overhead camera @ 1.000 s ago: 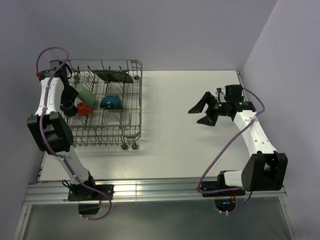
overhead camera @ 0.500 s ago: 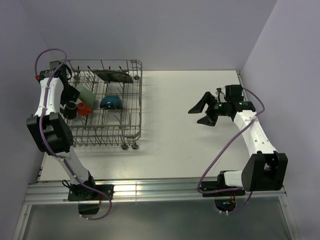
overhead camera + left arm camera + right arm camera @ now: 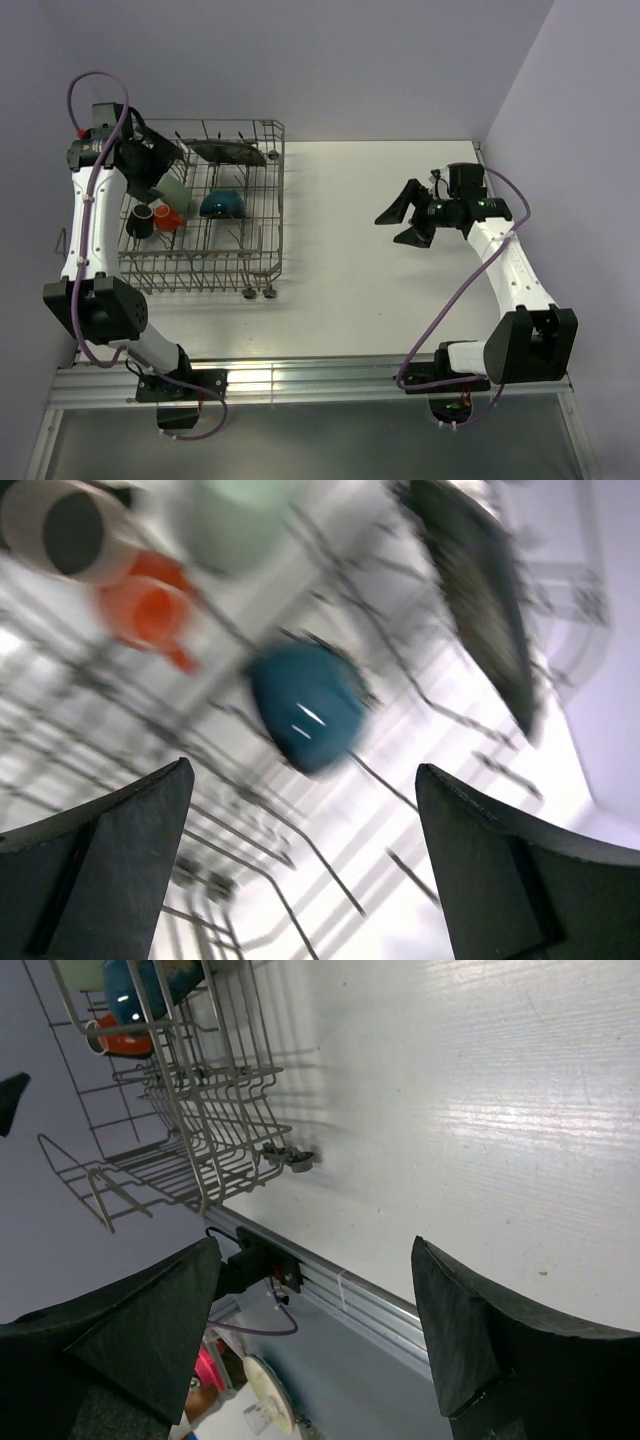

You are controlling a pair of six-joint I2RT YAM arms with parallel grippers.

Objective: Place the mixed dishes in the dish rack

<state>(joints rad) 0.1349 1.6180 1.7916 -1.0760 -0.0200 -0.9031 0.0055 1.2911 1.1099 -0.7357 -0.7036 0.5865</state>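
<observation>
Both jaws are hanging spread, empty; my left gripper [image 3: 302,772] is risking clipping the small brown cup [image 3: 140,218] if swinging low.

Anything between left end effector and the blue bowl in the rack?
Nothing visible. The open left end effector faces the blue bowl directly; dish rack tines stand beside it, though the view is blurred.

The left gripper [image 3: 303,780] hangs over the dish rack [image 3: 385,780], its jaws wide apart with nothing between them. The view is blurred. A blue bowl [image 3: 305,705] lies upside down among the grey wires in mid-rack. Just beside it is a small orange-red cup [image 3: 145,610], with a brown cup [image 3: 65,525] and a pale green mug [image 3: 240,520] next to that. A dark square plate [image 3: 480,590] stands on edge between tines.
</observation>
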